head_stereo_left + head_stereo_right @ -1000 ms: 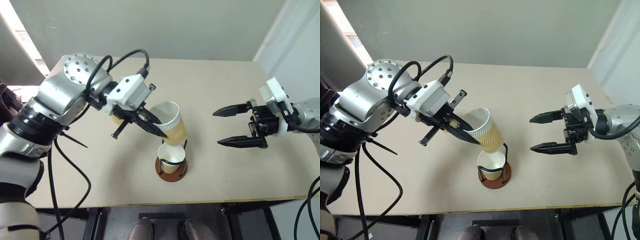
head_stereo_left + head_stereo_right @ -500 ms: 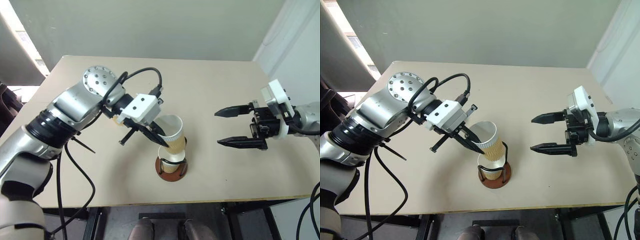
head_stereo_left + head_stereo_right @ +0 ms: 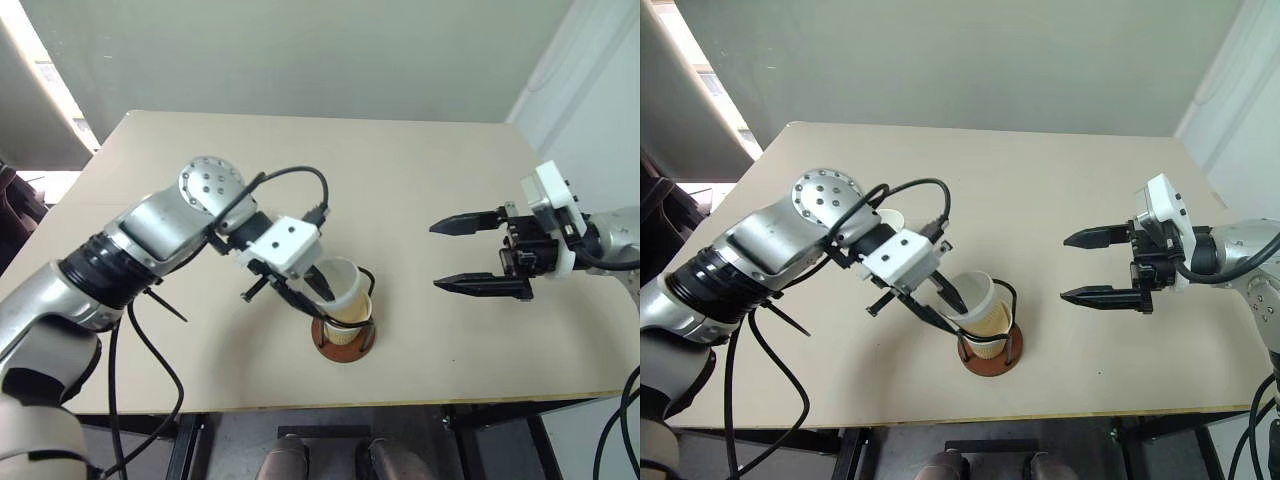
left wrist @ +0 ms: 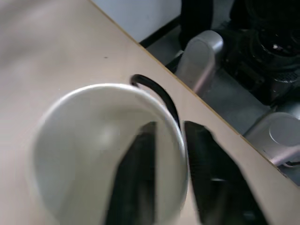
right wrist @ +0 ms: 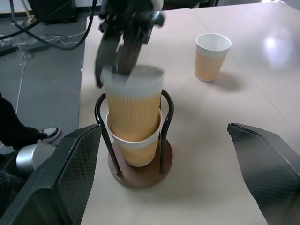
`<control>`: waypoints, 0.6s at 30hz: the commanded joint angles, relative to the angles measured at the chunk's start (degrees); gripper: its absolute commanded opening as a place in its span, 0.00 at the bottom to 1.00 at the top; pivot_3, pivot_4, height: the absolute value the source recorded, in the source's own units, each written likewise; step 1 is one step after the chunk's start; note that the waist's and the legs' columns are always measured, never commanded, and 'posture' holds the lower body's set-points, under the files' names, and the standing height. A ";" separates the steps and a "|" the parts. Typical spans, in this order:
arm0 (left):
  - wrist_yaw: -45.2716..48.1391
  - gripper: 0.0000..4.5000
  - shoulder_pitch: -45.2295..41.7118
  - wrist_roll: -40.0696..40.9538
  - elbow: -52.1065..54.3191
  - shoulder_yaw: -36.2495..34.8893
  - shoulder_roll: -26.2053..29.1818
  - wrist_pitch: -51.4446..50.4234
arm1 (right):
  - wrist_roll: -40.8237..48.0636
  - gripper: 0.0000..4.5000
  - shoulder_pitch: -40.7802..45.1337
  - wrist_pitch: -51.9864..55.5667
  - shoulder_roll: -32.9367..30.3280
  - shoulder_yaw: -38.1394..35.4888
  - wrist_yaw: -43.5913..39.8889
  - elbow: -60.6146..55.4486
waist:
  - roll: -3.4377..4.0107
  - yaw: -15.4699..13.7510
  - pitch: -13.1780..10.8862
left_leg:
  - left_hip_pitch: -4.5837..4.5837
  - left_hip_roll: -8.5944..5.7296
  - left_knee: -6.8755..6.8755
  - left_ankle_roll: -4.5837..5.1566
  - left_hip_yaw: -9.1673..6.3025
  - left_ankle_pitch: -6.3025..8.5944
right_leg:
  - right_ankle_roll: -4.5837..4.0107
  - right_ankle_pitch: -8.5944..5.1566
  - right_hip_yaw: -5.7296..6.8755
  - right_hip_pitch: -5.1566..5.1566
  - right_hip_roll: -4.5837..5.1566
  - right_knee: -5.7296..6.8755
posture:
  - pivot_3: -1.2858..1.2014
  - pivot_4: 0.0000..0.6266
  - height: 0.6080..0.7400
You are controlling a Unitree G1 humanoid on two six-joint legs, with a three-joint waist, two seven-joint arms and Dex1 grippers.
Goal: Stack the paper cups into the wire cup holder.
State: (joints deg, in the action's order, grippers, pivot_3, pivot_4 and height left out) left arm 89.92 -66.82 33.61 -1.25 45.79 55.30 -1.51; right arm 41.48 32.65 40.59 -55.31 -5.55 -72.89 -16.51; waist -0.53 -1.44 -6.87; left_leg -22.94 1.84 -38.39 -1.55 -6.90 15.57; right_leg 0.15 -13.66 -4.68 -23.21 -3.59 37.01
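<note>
A tan paper cup (image 5: 133, 103) sits upright, nested in another paper cup (image 5: 136, 151) inside the wire cup holder (image 3: 343, 346), which has black wire loops (image 5: 166, 117). My left gripper (image 3: 308, 297) straddles the top cup's rim, one finger inside and one outside. In the left wrist view the jaws stand slightly open, the inner finger (image 4: 136, 178) off the wall. A third paper cup (image 5: 212, 56) stands on the table behind my left arm, its rim (image 3: 890, 217) just showing. My right gripper (image 3: 435, 257) hovers open to the right of the holder, holding nothing.
The holder stands near the front edge of the beige table (image 3: 430, 170). My left arm and its black cables (image 3: 150, 330) cover the table's left part. Open tabletop lies between the holder and the right gripper and toward the back.
My left gripper came down with the tilted cup, setting it upright into the cup in the holder. Its fingers have loosened on the rim. The right gripper stayed put.
</note>
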 commanded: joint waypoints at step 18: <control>-11.47 0.99 -2.97 -31.07 -48.39 -22.62 -2.23 9.69 | 1.33 1.00 7.39 -0.80 3.82 3.71 -3.63 3.05 | 0.07 1.03 0.02 | 0.02 0.00 -0.01 0.11 0.02 -0.01 | 0.02 0.09 -0.14 -0.19 -0.02 0.11 | 0.52 0.24 1.00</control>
State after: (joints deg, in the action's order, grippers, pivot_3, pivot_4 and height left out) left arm 79.56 -67.11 5.27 -46.21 24.93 53.05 5.39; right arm 43.08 38.63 40.78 -51.57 -1.71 -75.77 -13.38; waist -0.45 -0.41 -6.85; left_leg -22.99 1.84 -38.42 -1.44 -6.88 15.57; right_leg 0.17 -13.57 -4.80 -23.43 -3.60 37.11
